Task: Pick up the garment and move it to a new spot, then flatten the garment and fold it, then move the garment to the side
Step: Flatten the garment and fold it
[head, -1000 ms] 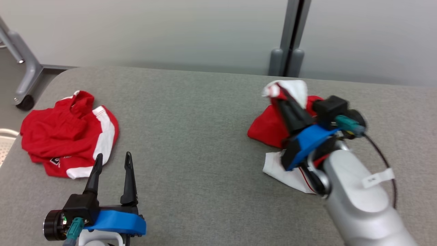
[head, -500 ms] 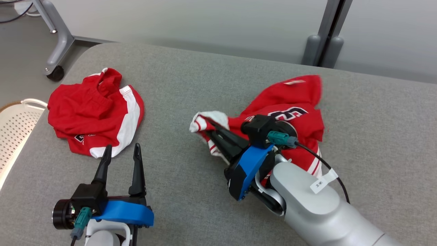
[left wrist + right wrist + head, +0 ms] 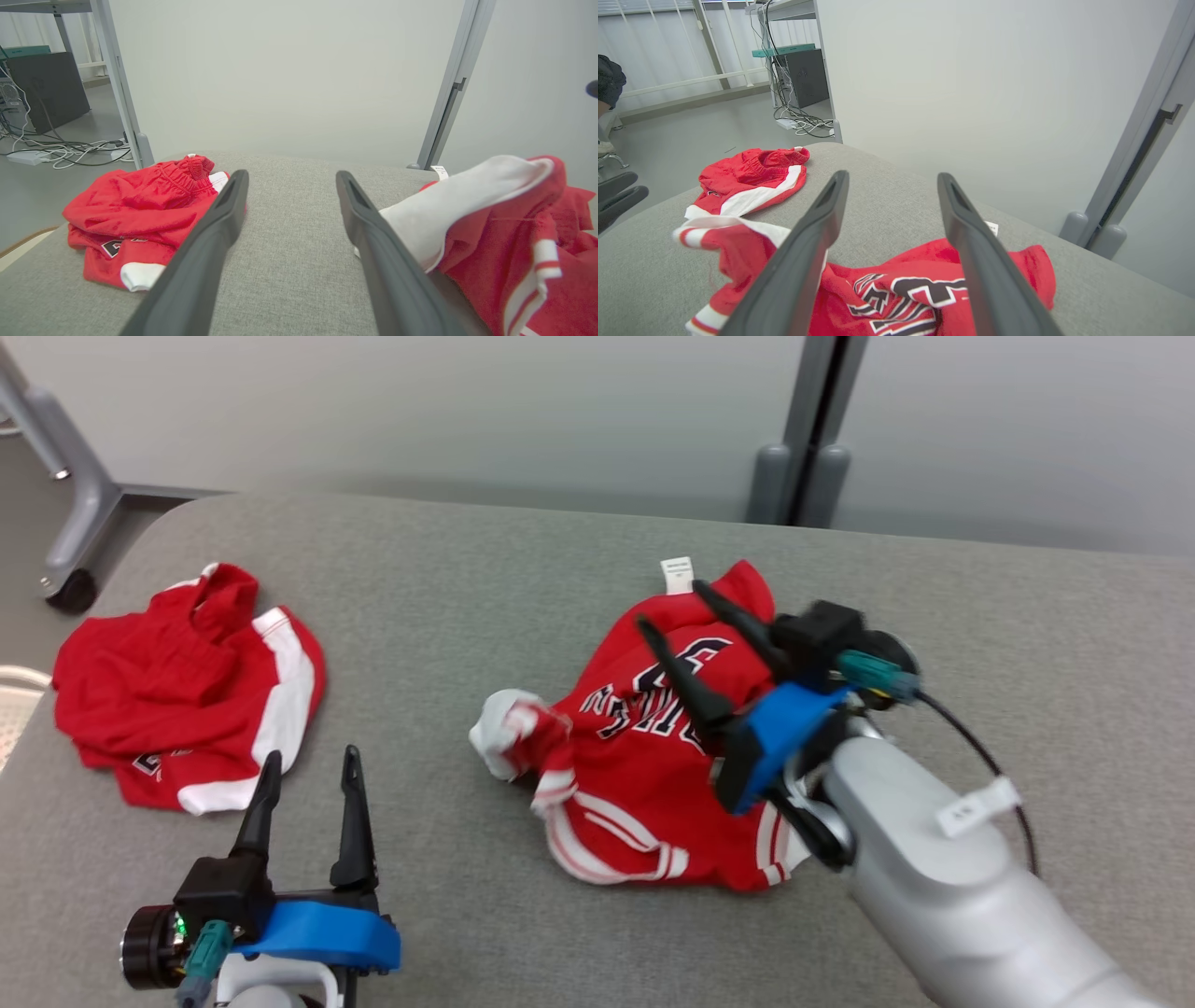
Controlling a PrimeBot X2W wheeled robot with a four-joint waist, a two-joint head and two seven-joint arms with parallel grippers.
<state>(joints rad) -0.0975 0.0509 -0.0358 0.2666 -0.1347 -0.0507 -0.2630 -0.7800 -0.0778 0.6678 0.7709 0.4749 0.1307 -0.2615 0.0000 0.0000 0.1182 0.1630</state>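
Observation:
The garment, a red jersey (image 3: 644, 765) with white trim and dark lettering, lies crumpled in the middle of the grey padded table (image 3: 448, 579), a white bunch of cloth at its left end. My right gripper (image 3: 672, 607) hovers open just above its upper part, nothing between the fingers. The right wrist view shows the right gripper (image 3: 893, 176) spread over the jersey (image 3: 901, 289). My left gripper (image 3: 311, 758) rests open at the lower left, apart from the cloth. In the left wrist view the left gripper (image 3: 289, 175) stands open with the jersey (image 3: 514, 224) to its right.
A second red garment with white stripes (image 3: 187, 700) lies bunched at the table's left end. A white perforated basket (image 3: 14, 709) sits off the left edge. A wheeled metal frame leg (image 3: 70, 588) and a grey post (image 3: 798, 476) stand behind the table.
My right gripper has opened and let go of the jersey's white end; the jersey now lies spread on the table's middle. The head camera has shifted. The left arm has stayed put.

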